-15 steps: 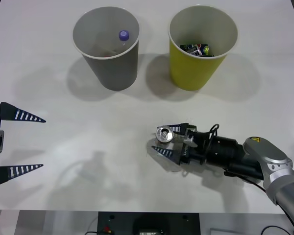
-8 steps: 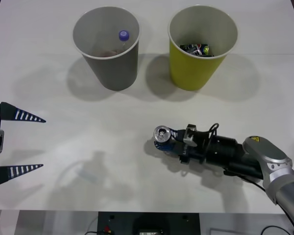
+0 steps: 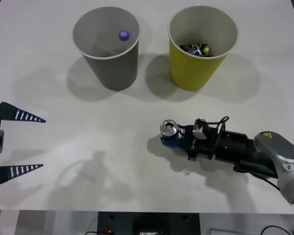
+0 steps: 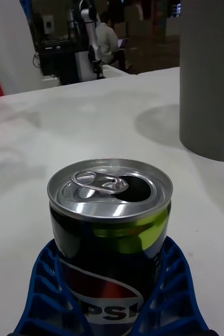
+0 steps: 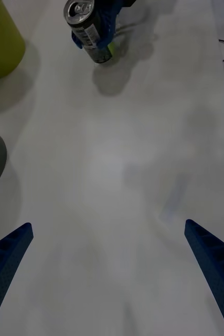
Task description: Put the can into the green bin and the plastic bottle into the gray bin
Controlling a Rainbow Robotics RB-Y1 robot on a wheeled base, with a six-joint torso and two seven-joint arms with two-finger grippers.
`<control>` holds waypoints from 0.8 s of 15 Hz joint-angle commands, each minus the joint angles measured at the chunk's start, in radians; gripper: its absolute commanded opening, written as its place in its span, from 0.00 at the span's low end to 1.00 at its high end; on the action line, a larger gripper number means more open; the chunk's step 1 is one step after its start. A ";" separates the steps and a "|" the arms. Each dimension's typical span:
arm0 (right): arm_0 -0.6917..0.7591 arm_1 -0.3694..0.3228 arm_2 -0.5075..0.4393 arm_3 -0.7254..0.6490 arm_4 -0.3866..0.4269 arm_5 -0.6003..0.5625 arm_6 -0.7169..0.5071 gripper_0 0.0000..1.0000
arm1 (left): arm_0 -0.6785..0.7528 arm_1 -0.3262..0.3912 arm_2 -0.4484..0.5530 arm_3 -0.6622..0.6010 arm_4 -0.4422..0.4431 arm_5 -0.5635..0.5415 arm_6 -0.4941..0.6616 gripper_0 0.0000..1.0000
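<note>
Can [image 3: 169,132] is held upright between the blue ribbed fingers [image 4: 177,294] of the right gripper [image 3: 179,137], which pinch its dark body low on both sides, just above the white table [image 3: 112,147] well in front of the two bins. Its silver top with the pull tab faces up and the opening is already punched; in the right wrist view the lower part of the logo is cut off by the picture's edge. The green bin [image 3: 202,46] stands at the far side of the table, to the right of the gray bin [image 3: 108,46], the two near each other but apart. Inside the green bin lies a dark can with green marks [image 3: 196,48], mostly hidden by the bin's wall. In the gray bin the plastic bottle [image 3: 123,36] shows little more than its blue-purple cap; its clear body is hard to make out against the pale inside. The left gripper [image 3: 19,142] hangs at the table's left edge with its fingers spread wide and nothing between them, its body cut off by the frame.
</note>
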 commanded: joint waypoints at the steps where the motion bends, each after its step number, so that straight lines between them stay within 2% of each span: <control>1: 0.059 -0.075 0.000 -0.189 0.089 0.090 -0.203 0.00 | 0.000 0.000 0.000 0.000 0.000 0.000 0.000 1.00; 3: 0.093 -0.125 -0.001 -0.315 0.184 0.152 -0.413 0.00 | 0.000 0.000 0.000 0.000 0.000 0.000 0.000 1.00; 6: 0.137 -0.188 -0.027 -0.491 0.385 0.224 -0.745 0.00 | 0.000 0.000 0.000 0.000 0.000 0.000 0.000 1.00; 10: 0.159 -0.228 -0.079 -0.641 0.675 0.212 -1.166 0.00 | 0.000 0.000 0.000 0.000 0.000 0.000 0.000 1.00; 12: 0.159 -0.230 -0.138 -0.715 0.820 0.110 -1.387 0.00 | 0.000 0.000 0.000 0.000 0.000 0.000 0.000 1.00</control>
